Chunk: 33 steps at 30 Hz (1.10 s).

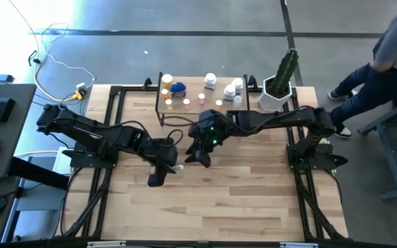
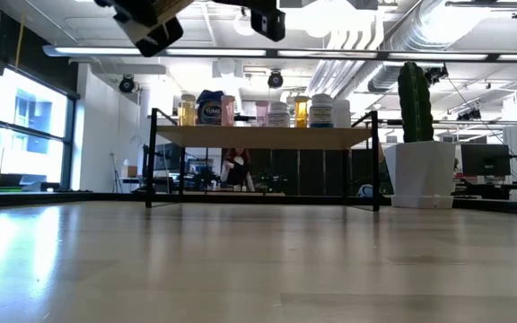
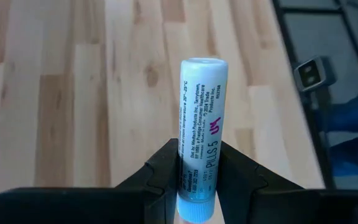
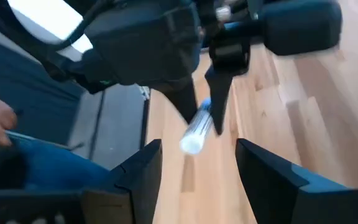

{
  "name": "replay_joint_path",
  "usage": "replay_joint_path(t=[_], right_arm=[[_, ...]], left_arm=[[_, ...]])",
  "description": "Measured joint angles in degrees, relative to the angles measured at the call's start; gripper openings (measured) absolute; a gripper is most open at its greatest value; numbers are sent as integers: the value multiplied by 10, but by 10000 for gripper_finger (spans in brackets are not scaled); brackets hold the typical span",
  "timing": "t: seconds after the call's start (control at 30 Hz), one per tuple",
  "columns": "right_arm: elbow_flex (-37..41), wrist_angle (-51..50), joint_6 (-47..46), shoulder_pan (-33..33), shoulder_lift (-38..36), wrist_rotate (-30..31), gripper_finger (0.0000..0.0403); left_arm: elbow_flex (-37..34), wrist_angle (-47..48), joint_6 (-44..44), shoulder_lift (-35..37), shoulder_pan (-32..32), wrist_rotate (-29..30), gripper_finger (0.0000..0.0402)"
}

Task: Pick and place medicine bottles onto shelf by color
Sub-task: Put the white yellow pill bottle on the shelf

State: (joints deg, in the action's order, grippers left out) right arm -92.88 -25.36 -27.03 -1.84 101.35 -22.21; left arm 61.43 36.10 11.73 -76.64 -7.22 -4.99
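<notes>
Left gripper [image 3: 197, 180]: pinching a slim white tube [image 3: 200, 149], raised above the table [image 1: 240, 193], in front of the shelf [image 1: 198, 110].
Right gripper [image 4: 197, 168]: part open, facing the tube, just beside the left gripper.

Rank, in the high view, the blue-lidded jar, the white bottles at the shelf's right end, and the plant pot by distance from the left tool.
1. Blue-lidded jar, on the shelf's left part, nearest the left tool, which grips a white tube.
2. White bottles, at the shelf's right end.
3. Plant pot, beyond the shelf's right end, farthest.
</notes>
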Motion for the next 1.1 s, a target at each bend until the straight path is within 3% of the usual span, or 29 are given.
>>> replay_joint_path(t=[0.17,0.83,1.1], right_arm=[[0,8,64,-22,5,27,195],[0,11,50,-38,11,32,194],[0,8,49,-38,11,26,140]], left_arm=[[0,-36,11,0,0,-33,76],[0,-119,72,0,1,-3,76],[0,-120,92,0,1,6,76]])
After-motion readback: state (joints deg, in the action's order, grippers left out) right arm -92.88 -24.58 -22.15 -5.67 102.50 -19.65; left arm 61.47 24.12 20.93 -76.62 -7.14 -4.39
